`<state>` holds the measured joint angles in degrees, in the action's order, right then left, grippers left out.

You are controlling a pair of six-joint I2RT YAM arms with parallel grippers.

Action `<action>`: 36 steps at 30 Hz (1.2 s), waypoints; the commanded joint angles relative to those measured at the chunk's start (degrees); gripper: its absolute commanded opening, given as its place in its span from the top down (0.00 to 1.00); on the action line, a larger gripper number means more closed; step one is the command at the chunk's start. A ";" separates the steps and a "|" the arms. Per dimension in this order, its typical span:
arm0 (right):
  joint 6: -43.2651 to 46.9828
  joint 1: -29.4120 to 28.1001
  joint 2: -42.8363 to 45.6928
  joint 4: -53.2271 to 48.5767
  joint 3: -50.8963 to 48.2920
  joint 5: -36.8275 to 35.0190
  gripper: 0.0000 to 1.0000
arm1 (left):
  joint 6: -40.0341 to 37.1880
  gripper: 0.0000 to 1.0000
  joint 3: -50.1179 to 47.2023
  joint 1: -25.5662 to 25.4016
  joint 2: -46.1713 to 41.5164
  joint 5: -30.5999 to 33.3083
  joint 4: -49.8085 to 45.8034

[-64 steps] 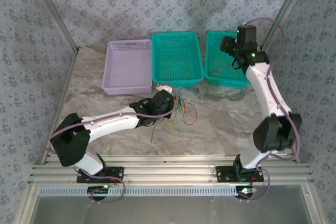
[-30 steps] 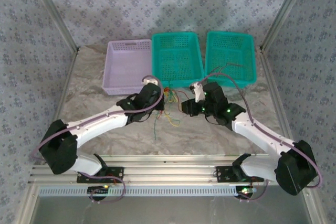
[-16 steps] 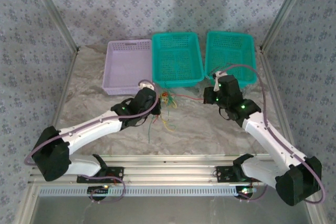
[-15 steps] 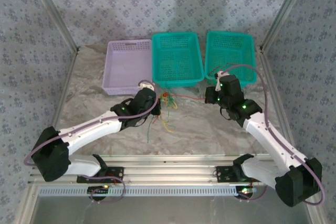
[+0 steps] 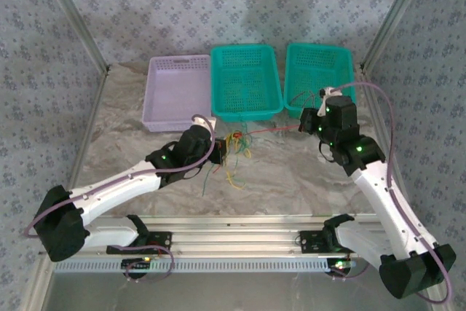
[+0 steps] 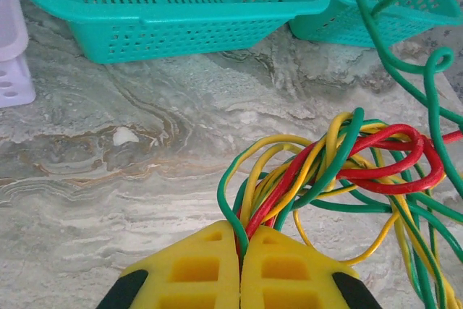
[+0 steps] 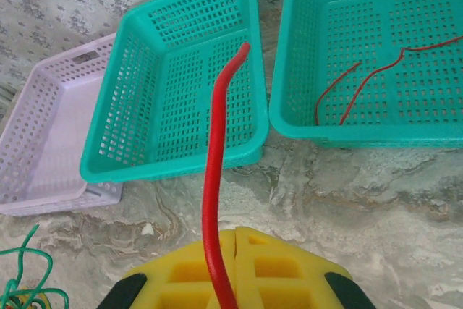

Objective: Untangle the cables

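Observation:
The cables (image 5: 236, 146) form a tangle of red, yellow and green wires held above the marble table, just in front of the middle teal basket (image 5: 245, 81). My left gripper (image 5: 218, 148) is shut on the tangle's left side; in the left wrist view its yellow fingertips (image 6: 217, 240) pinch several strands of the cables (image 6: 340, 161). My right gripper (image 5: 309, 123) is shut on one red cable (image 5: 273, 130), which stretches from the tangle toward it. Seen from the right wrist, this red cable (image 7: 213, 171) rises from the right gripper (image 7: 236, 233).
A lilac basket (image 5: 177, 92) stands at the back left beside two teal baskets. The right teal basket (image 5: 317, 78) holds a thin red wire (image 7: 347, 92). Aluminium frame rails run along the near edge (image 5: 233, 242), and patterned walls close the sides.
My right gripper has closed on a red cable and drawn back to the right and upward, pulling it out of the tangle. The left arm has shifted slightly left, keeping its hold.

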<state>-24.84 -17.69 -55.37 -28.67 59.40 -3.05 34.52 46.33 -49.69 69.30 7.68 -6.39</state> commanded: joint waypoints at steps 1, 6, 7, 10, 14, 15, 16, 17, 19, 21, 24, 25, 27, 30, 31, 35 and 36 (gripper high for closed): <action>2.61 3.82 2.45 -1.71 5.62 -16.06 1.00 | -0.55 1.00 -2.42 1.90 -0.18 8.75 -11.85; 2.87 4.63 2.65 -0.70 10.83 -18.79 1.00 | -0.61 1.00 -3.25 1.92 0.11 9.17 -13.65; 2.98 4.71 2.34 -0.56 11.80 -19.15 1.00 | -0.52 1.00 -3.26 1.94 0.34 9.28 -14.00; 3.39 4.91 0.81 -0.50 15.74 -19.90 1.00 | -0.42 1.00 -3.52 1.94 1.14 9.28 -14.87; 5.52 5.03 -1.84 -1.06 20.77 -21.60 1.00 | -0.27 1.00 -3.79 1.95 1.15 9.06 -15.68; 5.91 5.12 -2.40 -1.02 21.68 -21.80 1.00 | -0.25 1.00 -4.02 1.94 0.95 9.10 -15.58; 6.18 5.21 -2.78 -0.98 22.22 -21.70 1.00 | -0.32 1.00 -4.21 1.90 0.84 8.98 -15.50; 6.49 5.34 -3.21 -1.17 22.95 -21.64 1.00 | -0.33 1.00 -4.31 1.95 0.84 8.79 -15.57; 6.03 5.30 -3.51 -1.01 23.53 -21.19 1.00 | -0.33 1.00 -4.44 1.92 1.01 8.10 -15.58; 6.17 5.24 -3.75 0.33 23.38 -21.05 1.00 | -0.16 1.00 -4.71 1.90 1.15 7.38 -15.18; 6.73 5.07 -4.30 -1.36 23.38 -21.58 1.00 | -0.10 1.00 -4.84 1.90 1.20 6.87 -15.00; 6.64 5.39 -4.22 -1.66 23.48 -22.31 1.00 | -0.16 1.00 -4.84 1.91 1.19 6.70 -15.14; 6.64 5.99 -4.04 -1.62 23.86 -22.67 1.00 | -0.42 1.00 -5.01 1.88 1.18 6.54 -15.11; 8.04 6.05 -4.26 -0.56 24.88 -25.41 1.00 | -0.60 1.00 -5.15 1.88 1.45 5.59 -15.18; 8.34 6.08 -4.65 -0.55 25.37 -25.47 1.00 | -0.60 1.00 -5.28 1.94 1.46 5.03 -15.05; 8.94 5.87 -7.20 -1.05 27.42 -25.56 1.00 | -0.42 1.00 -6.01 1.73 0.51 4.01 -14.81; 9.28 5.68 -7.81 -1.34 27.35 -24.99 1.00 | -0.49 1.00 -6.30 1.76 -0.03 4.00 -14.71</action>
<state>-18.96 -16.40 -64.29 -38.13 81.30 -12.19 33.67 45.69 -50.43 69.06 2.72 0.45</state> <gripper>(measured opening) 0.061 0.048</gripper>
